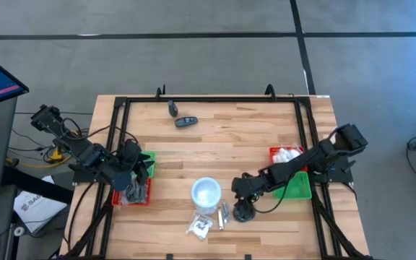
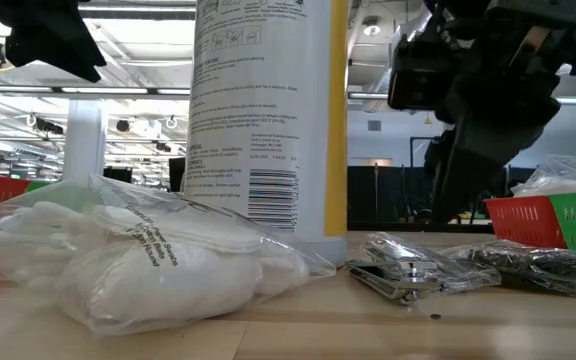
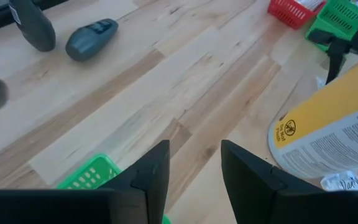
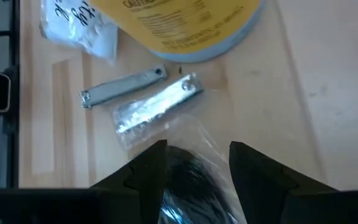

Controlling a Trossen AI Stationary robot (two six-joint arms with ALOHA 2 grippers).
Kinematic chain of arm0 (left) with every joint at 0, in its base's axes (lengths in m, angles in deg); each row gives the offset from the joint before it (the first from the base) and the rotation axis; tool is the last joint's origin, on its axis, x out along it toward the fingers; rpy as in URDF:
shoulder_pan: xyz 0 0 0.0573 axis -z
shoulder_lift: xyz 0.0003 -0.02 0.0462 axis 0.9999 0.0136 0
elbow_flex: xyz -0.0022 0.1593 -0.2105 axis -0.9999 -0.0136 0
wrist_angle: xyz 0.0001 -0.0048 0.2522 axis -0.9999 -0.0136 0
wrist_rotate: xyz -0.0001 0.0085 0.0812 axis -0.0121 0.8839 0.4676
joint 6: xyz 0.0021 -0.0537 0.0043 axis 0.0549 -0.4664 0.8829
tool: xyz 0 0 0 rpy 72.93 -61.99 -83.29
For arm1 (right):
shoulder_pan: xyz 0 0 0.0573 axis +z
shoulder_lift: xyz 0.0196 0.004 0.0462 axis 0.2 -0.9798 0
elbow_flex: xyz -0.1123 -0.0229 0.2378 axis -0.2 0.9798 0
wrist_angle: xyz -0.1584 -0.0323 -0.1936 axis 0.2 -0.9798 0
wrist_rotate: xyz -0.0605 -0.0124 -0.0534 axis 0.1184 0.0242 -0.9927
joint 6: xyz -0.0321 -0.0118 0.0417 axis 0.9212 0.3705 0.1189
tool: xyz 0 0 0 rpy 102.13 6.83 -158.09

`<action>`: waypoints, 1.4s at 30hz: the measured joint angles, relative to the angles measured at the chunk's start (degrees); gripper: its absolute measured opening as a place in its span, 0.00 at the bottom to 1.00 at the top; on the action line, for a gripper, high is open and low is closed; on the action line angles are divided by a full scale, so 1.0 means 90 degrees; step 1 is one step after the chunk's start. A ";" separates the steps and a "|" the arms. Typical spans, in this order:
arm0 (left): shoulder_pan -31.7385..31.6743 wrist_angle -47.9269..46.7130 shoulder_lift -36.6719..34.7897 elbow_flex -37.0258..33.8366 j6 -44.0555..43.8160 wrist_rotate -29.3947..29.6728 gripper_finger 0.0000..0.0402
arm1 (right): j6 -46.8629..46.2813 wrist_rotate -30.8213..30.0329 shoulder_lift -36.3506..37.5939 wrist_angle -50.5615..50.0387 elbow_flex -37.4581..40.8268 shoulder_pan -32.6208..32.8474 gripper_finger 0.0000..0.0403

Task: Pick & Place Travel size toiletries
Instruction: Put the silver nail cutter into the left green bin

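Note:
The toiletries lie near the table's near edge. A black round piece in a clear wrapper [image 1: 245, 214] [image 4: 188, 183] is there, with two thin silvery sticks [image 1: 222, 215] [image 4: 157, 106] and white pieces in clear wrappers [image 1: 199, 225] [image 2: 118, 250]. Two small dark oblong pieces [image 1: 181, 115] [image 3: 91, 38] rest near the far edge. My right gripper [image 1: 243, 196] [image 4: 194, 168] is open just above the black wrapped piece, one finger on either side of it. My left gripper [image 1: 132, 172] [image 3: 194, 168] is open over the left trays.
A tall white round container [image 1: 206, 193] [image 2: 268, 110] stands upright between the arms, close to the sticks. Red [image 1: 141, 199] and green [image 1: 149, 157] trays sit at the left, the red one holding dark pieces. Red [image 1: 273, 152] and green [image 1: 300, 189] trays sit at the right. Bare wood spans the middle.

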 joint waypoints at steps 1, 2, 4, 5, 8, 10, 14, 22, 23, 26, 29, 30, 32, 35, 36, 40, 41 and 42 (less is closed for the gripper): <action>0.0001 0.0009 0.0000 0.0000 0.0000 0.0003 0.34 | -0.0074 0.0000 -0.0084 0.0122 -0.0002 0.0028 0.41; 0.0001 0.0022 0.0000 0.0000 0.0000 0.0003 0.34 | -0.0124 0.0000 -0.0182 0.0200 -0.0002 0.0053 0.41; 0.0000 0.0033 0.0000 0.0000 0.0000 0.0020 0.34 | -0.0187 0.0000 -0.0314 0.0376 0.0002 0.0096 0.41; 0.0000 0.0039 0.0000 0.0000 0.0000 0.0023 0.34 | -0.0228 0.0000 -0.0374 0.0537 0.0002 0.0106 0.41; 0.0002 0.0059 0.0000 0.0000 0.0000 0.0023 0.34 | -0.0305 0.0000 -0.0568 0.0972 0.0000 0.0103 0.41; 0.0001 0.0069 0.0000 0.0000 0.0000 0.0023 0.34 | -0.0307 0.0000 -0.0716 0.1239 0.0000 0.0101 0.41; 0.0001 0.0091 0.0000 -0.0004 0.0000 0.0023 0.34 | -0.0500 0.0002 -0.0937 0.1637 -0.0010 0.0098 0.41; 0.0001 0.0127 0.0000 -0.0005 0.0046 0.0020 0.34 | -0.0967 0.0002 -0.1115 0.1738 -0.0015 0.0098 0.41; 0.0000 0.0129 0.0000 -0.0005 0.0046 0.0020 0.34 | -0.0975 0.0002 -0.1115 0.1738 -0.0015 0.0098 0.41; 0.0000 0.0148 0.0000 -0.0005 0.0049 0.0018 0.34 | -0.0978 -0.0003 -0.1122 0.1818 -0.0007 0.0121 0.41; 0.0000 0.0154 0.0000 -0.0005 0.0049 0.0018 0.34 | -0.0993 -0.0084 -0.1144 0.1971 -0.0005 0.0135 0.41; 0.0000 0.0154 0.0000 -0.0005 0.0049 0.0018 0.34 | -0.1016 -0.0137 -0.1188 0.2013 -0.0014 0.0136 0.41; 0.0000 0.0156 0.0000 -0.0005 0.0049 0.0018 0.34 | -0.1063 -0.0168 -0.1225 0.2008 -0.0033 0.0135 0.41; 0.0000 0.0156 0.0042 -0.0005 0.0049 0.0029 0.34 | -0.1107 -0.0173 -0.1224 0.1986 -0.0032 0.0135 0.41; 0.0000 0.0156 0.0066 -0.0005 0.0049 0.0041 0.34 | -0.1126 -0.0186 -0.1224 0.1970 -0.0032 0.0135 0.41; 0.0000 0.0158 0.0218 -0.0005 0.0049 0.0078 0.34 | -0.1134 -0.0335 -0.1224 0.1952 -0.0034 0.0140 0.39; 0.0002 0.0159 0.0269 -0.0005 0.0049 0.0081 0.34 | -0.1138 -0.0336 -0.1224 0.1950 -0.0034 0.0140 0.38; 0.0000 0.0159 0.0322 -0.0005 0.0049 0.0080 0.34 | -0.1138 -0.0345 -0.1224 0.1940 -0.0034 0.0137 0.36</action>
